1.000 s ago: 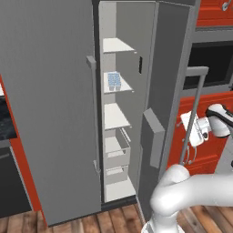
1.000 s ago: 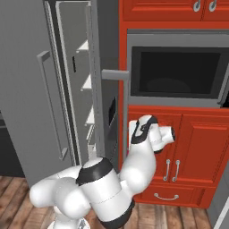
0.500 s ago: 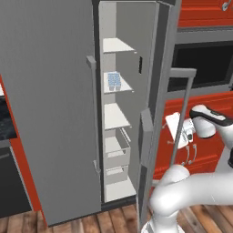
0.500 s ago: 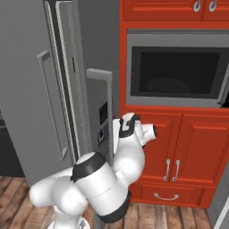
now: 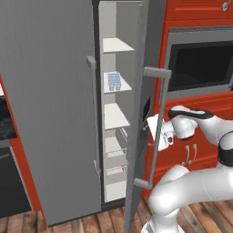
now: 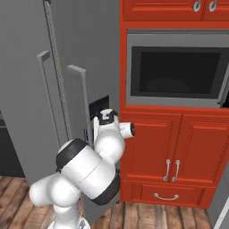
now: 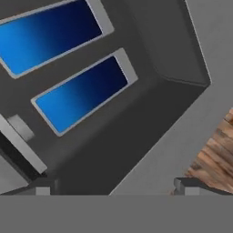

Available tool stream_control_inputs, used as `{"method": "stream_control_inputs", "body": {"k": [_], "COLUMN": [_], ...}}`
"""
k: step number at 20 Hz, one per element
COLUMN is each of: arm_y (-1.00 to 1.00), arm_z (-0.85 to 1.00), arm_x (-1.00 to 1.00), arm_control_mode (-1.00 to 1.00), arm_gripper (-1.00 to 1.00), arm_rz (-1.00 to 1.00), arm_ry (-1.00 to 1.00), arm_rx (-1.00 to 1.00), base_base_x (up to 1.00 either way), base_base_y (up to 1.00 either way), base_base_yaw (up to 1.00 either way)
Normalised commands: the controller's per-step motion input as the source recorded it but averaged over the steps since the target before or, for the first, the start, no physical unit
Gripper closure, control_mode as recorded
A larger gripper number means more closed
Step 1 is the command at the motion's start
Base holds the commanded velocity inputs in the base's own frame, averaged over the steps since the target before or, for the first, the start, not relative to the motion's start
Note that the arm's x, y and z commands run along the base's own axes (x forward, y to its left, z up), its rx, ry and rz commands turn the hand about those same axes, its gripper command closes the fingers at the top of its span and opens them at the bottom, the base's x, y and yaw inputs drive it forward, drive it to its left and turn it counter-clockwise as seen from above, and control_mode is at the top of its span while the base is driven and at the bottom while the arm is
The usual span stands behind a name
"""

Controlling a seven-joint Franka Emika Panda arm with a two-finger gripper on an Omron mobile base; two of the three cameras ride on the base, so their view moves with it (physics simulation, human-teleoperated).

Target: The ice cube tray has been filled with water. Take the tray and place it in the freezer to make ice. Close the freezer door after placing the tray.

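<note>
While the gripper (image 7: 111,189) presses its spread, empty jaws at the freezer door (image 5: 141,113), apparently touching its dispenser recess (image 7: 98,98), the ice cube tray (image 5: 113,81) sits on a freezer (image 5: 50,104) shelf; the door has swung narrower.

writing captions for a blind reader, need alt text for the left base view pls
A tall grey freezer stands with its narrow freezer door partly open, showing white shelves, one holding the ice cube tray. The white arm's gripper, jaws open, is up against the door's outer face beside its long vertical handle, with red cabinets behind.
</note>
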Motion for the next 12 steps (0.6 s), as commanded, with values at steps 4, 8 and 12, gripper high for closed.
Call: {"method": "stream_control_inputs", "body": {"k": [4, 8, 12], "arm_y": [1.0, 1.0, 1.0], "arm_z": [-0.02, -0.02, 0.0], "arm_x": [0.05, 0.24, 0.33], "arm_control_mode": [-1.0, -1.0, -1.0], "arm_gripper": [-1.0, -1.0, -1.0], "arm_rz": [0.0, -0.04, -0.22], "arm_ry": [-0.08, -0.09, -0.12], "arm_rx": [-0.01, -0.05, -0.08], "base_base_x": [0.0, 0.0, 0.0], "base_base_y": [0.0, 0.0, 0.0], "base_base_yaw": [0.0, 0.0, 0.0]}}
